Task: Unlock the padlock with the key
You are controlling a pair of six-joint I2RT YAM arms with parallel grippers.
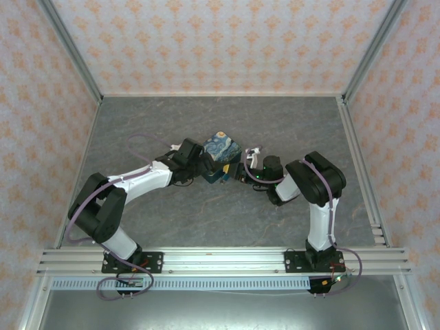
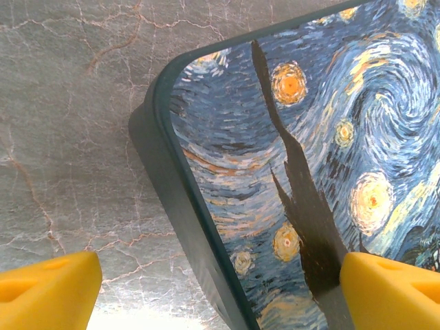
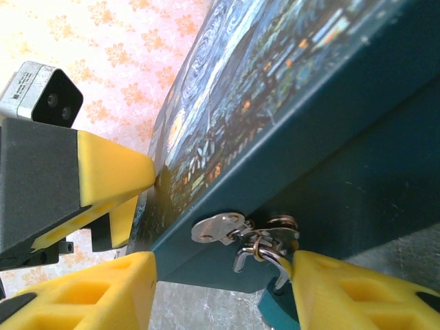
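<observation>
1. We find the right gripper (image 3: 223, 269) with its jaws partly apart and clamping nothing. One finger (image 3: 344, 289) is just beside the padlock's metal loop.
2. The padlock (image 3: 265, 256) hangs from the hasp (image 3: 218, 227) on the blue box (image 3: 344, 117); its body is unclear. A teal piece (image 3: 273, 307) beneath may be the key; we cannot tell.
3. The left gripper (image 2: 220, 275) has its jaws wide, straddling the box's corner.
4. We judge the step to be the approach to the lock. The next move calls for closing the right gripper at the hasp while the box is steadied.

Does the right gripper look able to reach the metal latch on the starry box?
Probably yes: the latch sits just ahead, between the right gripper's spread fingers, with nothing in the way.
</observation>
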